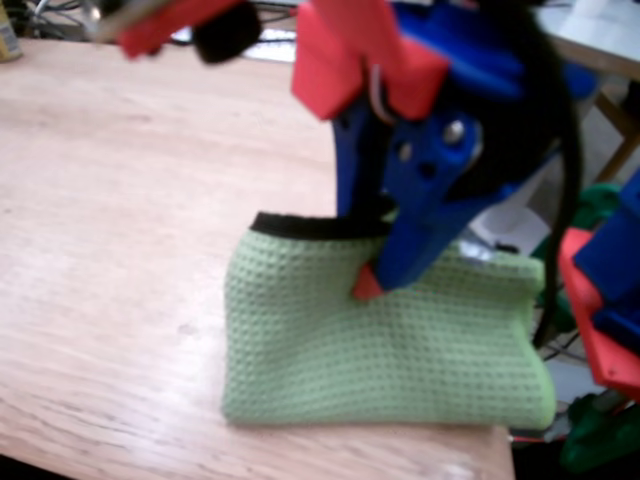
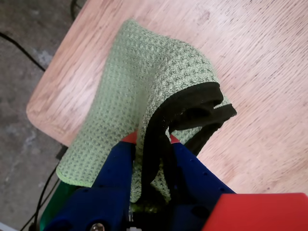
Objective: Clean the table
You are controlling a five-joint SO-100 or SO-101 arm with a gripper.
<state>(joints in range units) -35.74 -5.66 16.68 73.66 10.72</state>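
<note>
- Nearest to me in the wrist view, the gripper (image 2: 150, 139) has its two blue fingers (image 2: 118, 166) pinched on a fold of the green cloth (image 2: 139, 77), red tips just showing either side of the cloth's black hem (image 2: 192, 98).
- The fingers are narrow and holding the cloth; the bunched edge stands up between them while the rest drapes down onto the bench (image 2: 260, 57).
- From the fixed view, the gripper (image 1: 368, 283) comes down onto the upper part of the cloth (image 1: 380, 350), which lies near the rounded corner of the bench (image 1: 120, 200), its right side close to the edge.
- The picture there is soft, so I cannot be sure how much of the cloth is lifted; most of it seems to lie flat.
- To wipe well, I would judge the arm should keep the pinch firm, press low enough that the waffle weave drags flat on the wood, and sweep inward, away from the near corner, so the cloth does not slide off.
- Farther back, the wood looks bare and pale, with a can (image 1: 8, 40) at the far left and cables (image 1: 40, 12) beyond.
</note>
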